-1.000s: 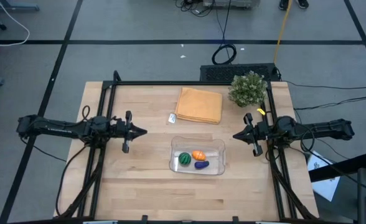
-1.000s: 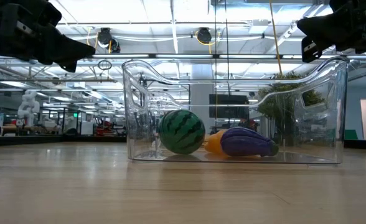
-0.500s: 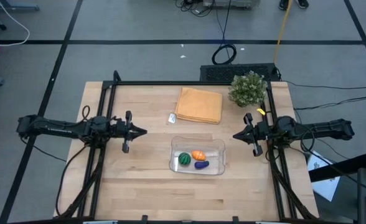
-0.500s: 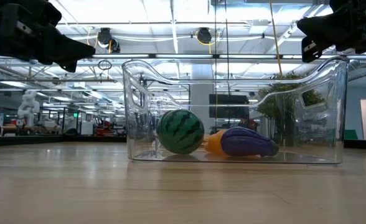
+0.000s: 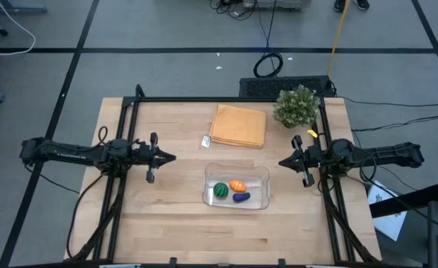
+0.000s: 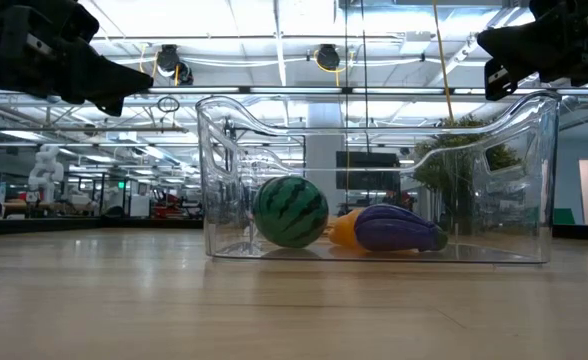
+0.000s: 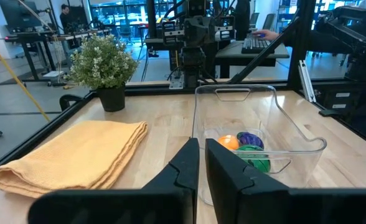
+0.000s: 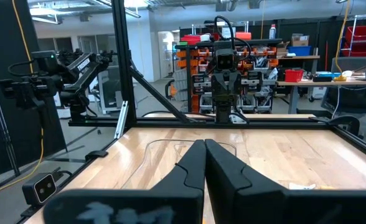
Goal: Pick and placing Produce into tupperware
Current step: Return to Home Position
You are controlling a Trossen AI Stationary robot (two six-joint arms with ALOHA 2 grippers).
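Left gripper (image 5: 168, 157) and right gripper (image 5: 284, 161) hover pinched shut and empty either side of the tupperware (image 5: 258, 177), where the striped ball (image 5: 220, 190), eggplant (image 5: 241, 197) and orange piece (image 5: 237, 185) lie, seemingly light, hard, slippery toys best pinched across their middles.

Clear lidless tupperware (image 5: 237, 167) between the opposing jaws, touching neither; inside lie striped green ball (image 5: 220, 190), orange piece (image 5: 237, 185), purple eggplant (image 5: 241, 197).

Open table (image 5: 167, 216) rings the tupperware (image 5: 207, 187); cloth (image 5: 238, 125), plant (image 5: 296, 106) behind.
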